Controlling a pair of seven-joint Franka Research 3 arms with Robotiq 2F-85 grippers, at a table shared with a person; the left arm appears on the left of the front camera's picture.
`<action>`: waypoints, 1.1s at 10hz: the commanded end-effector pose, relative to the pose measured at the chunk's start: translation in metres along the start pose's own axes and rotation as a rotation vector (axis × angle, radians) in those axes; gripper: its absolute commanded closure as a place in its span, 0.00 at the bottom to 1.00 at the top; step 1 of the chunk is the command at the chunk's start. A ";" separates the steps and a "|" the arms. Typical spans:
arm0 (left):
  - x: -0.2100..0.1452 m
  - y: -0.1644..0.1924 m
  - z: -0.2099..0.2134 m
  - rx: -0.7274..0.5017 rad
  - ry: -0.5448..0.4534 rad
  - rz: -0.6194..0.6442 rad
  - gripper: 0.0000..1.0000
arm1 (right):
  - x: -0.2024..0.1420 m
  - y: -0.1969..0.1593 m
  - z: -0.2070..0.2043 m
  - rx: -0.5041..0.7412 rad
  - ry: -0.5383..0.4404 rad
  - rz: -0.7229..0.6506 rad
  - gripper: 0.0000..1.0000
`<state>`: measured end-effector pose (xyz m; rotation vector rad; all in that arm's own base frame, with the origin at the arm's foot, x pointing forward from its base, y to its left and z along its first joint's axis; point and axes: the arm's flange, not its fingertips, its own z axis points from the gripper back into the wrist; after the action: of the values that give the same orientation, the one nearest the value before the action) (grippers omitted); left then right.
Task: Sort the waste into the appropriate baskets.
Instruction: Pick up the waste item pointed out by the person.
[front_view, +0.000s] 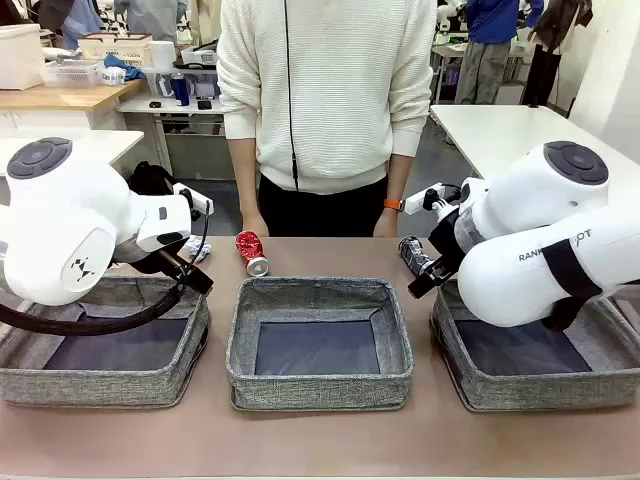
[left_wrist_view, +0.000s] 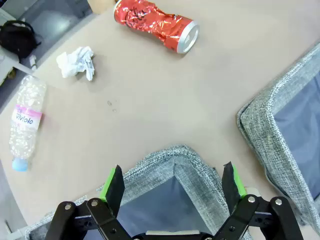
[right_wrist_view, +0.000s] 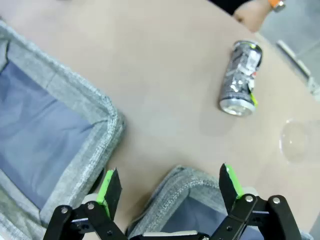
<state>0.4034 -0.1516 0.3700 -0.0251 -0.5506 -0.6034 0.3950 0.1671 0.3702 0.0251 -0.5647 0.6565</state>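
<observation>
Three grey woven baskets stand in a row: left (front_view: 100, 385), middle (front_view: 320, 385), right (front_view: 540, 395). Behind them on the table lie a crushed red can (front_view: 252, 253), a crushed dark can (front_view: 413, 255) and a white paper wad (front_view: 197, 248). My left gripper (left_wrist_view: 174, 182) is open above the left basket's far corner (left_wrist_view: 175, 157), with the red can (left_wrist_view: 156, 25), paper wad (left_wrist_view: 76, 62) and a blue-capped clear bottle (left_wrist_view: 25, 122) beyond it. My right gripper (right_wrist_view: 170, 187) is open over the right basket's corner (right_wrist_view: 185, 180), and the dark can (right_wrist_view: 241, 77) lies ahead of it.
A person stands at the far edge with a hand (right_wrist_view: 250, 15) resting close to the dark can. The middle basket's rim (left_wrist_view: 260, 130) (right_wrist_view: 85, 95) flanks both grippers. A clear plastic item (right_wrist_view: 295, 142) lies to the right of the dark can.
</observation>
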 end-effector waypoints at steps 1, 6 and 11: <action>0.000 0.000 0.000 0.000 0.000 0.000 0.00 | 0.000 0.000 0.000 0.000 -0.001 0.000 0.00; 0.000 0.000 0.000 0.000 0.000 0.000 0.00 | 0.000 0.000 0.000 0.000 -0.001 0.000 0.00; 0.000 0.000 0.000 0.000 0.000 0.000 0.00 | 0.000 0.000 0.000 0.000 -0.001 0.000 0.00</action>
<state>0.4034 -0.1516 0.3700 -0.0253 -0.5505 -0.6029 0.3950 0.1671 0.3701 0.0246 -0.5643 0.6571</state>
